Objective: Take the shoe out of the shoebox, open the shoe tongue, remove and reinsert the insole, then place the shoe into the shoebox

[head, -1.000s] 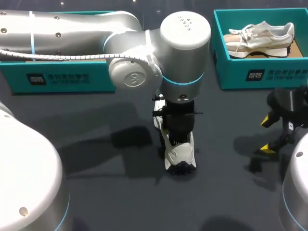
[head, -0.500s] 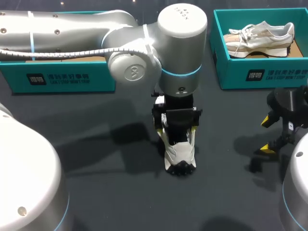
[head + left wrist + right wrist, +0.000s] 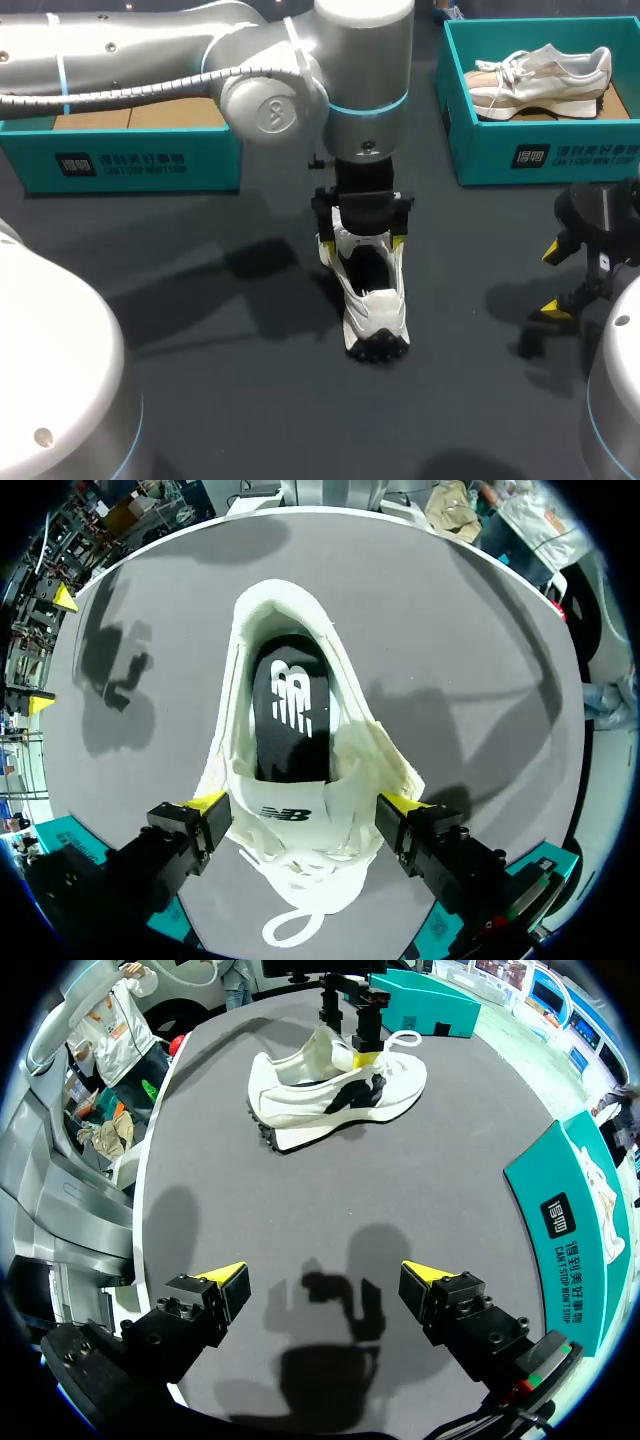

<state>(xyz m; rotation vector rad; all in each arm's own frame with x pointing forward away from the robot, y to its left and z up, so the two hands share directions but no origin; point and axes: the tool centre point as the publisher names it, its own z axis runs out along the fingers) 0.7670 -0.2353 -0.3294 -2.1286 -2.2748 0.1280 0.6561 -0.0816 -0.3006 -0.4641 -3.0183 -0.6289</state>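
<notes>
The white shoe (image 3: 368,290) stands on the dark table (image 3: 200,310), and my left gripper (image 3: 305,805) hangs over its laced end, fingers spread wide either side of the tongue (image 3: 285,815), likely to open it, while my right gripper (image 3: 325,1275), also spread wide, hovers well apart.

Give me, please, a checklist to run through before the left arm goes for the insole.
1. Sneaker out of its box, upright on the table: ok.
2. Tongue folded clear: not yet; black insole exposed: ok.
3. Left gripper over the tongue, jaws open astride the sneaker: ok.
4. Right gripper apart from the sneaker, jaws open, empty: ok.
5. Insole loose inside the sneaker: cannot tell.
6. Left shoebox empty for the return: cannot tell, the left arm hides most of it.
</notes>
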